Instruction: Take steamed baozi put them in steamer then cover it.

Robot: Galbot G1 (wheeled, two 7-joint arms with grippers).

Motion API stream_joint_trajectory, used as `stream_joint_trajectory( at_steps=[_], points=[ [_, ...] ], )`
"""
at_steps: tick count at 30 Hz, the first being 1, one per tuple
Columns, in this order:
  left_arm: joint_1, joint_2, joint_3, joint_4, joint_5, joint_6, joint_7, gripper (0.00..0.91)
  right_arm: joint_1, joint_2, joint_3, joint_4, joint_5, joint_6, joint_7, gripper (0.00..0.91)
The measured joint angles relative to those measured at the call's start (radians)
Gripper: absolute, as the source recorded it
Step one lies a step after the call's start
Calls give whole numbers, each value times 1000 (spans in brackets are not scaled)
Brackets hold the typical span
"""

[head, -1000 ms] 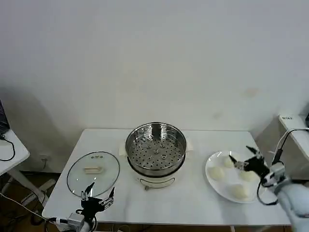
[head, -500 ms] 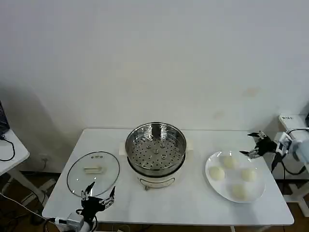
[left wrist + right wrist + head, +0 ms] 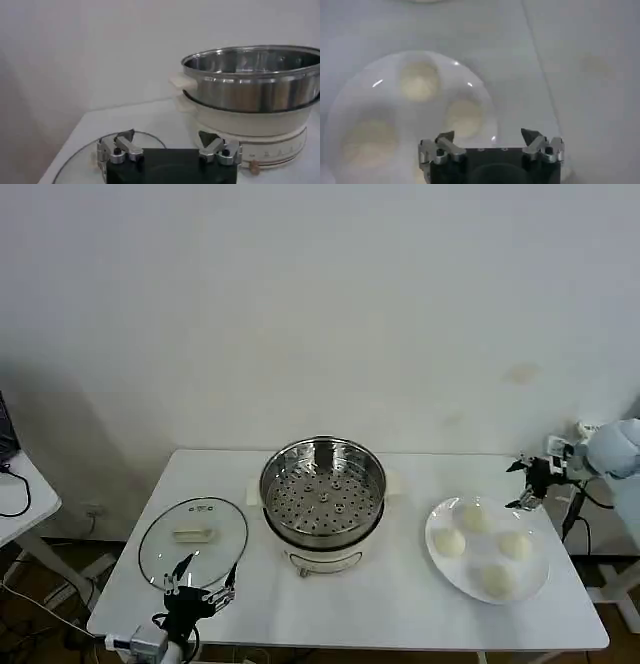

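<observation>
Compared with one second ago, I see my right end effector (image 3: 527, 481) has withdrawn from over the plate (image 3: 440, 562) and moved to the far right tabletop (image 3: 400, 604) edge; fingers spread, holding nothing. The four steamed baozi (image 3: 449, 542) remain on the plate, below and nearer than that end effector, apart from it. My left end effector (image 3: 200, 589) sits at the near tabletop edge, released, just beside the cover (image 3: 193, 542), which lies flat left of the steamer (image 3: 323, 496). The steamer stands uncovered at centre, its perforated tray bare.
</observation>
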Motion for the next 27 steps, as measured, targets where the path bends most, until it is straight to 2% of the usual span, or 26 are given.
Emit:
stream_joint_trajectory(
  at_steps=[16,27],
  points=[
    [29,-22,4,-27,10,1,-5,907,22,149,7,-178,-181,70,-5,907],
    [36,-32,8,-36,20,-2,-7,907,5,201,46,-234,-244,83,4,907]
  ],
)
